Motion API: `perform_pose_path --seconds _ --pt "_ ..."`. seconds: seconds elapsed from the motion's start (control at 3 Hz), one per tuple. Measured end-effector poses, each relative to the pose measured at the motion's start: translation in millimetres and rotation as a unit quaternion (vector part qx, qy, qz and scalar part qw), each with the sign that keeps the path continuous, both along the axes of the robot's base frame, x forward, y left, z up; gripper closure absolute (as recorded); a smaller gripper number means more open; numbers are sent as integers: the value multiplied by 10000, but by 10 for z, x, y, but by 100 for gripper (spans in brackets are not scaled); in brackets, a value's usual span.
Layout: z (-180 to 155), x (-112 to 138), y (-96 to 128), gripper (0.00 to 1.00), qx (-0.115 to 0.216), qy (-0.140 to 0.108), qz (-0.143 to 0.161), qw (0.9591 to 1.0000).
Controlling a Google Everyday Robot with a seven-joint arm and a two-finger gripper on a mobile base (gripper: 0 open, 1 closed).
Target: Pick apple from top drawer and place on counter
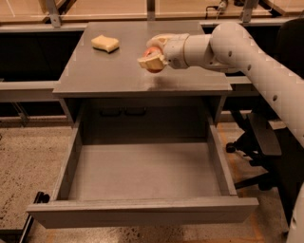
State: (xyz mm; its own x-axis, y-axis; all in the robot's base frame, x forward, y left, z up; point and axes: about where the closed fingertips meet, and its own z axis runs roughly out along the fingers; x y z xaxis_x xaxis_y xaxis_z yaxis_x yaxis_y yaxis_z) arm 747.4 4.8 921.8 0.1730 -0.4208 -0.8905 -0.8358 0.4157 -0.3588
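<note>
My gripper hangs over the right middle of the grey counter, reaching in from the right on a white arm. Its fingers are opening around the small red-pink apple, which shows only partly between them, close above the countertop. I cannot tell whether the apple touches the surface. The top drawer is pulled fully open below the counter, and its flat grey bottom holds nothing.
A yellow sponge lies on the counter's back left. A pale wooden bench runs behind the cabinet. A dark office chair stands to the right of the drawer. Speckled floor lies to the left.
</note>
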Motion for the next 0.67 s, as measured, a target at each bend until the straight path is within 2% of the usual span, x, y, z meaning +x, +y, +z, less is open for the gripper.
perform_pose_path --seconds 0.67 --pt "-211 192 -45 36 335 372 -73 9987"
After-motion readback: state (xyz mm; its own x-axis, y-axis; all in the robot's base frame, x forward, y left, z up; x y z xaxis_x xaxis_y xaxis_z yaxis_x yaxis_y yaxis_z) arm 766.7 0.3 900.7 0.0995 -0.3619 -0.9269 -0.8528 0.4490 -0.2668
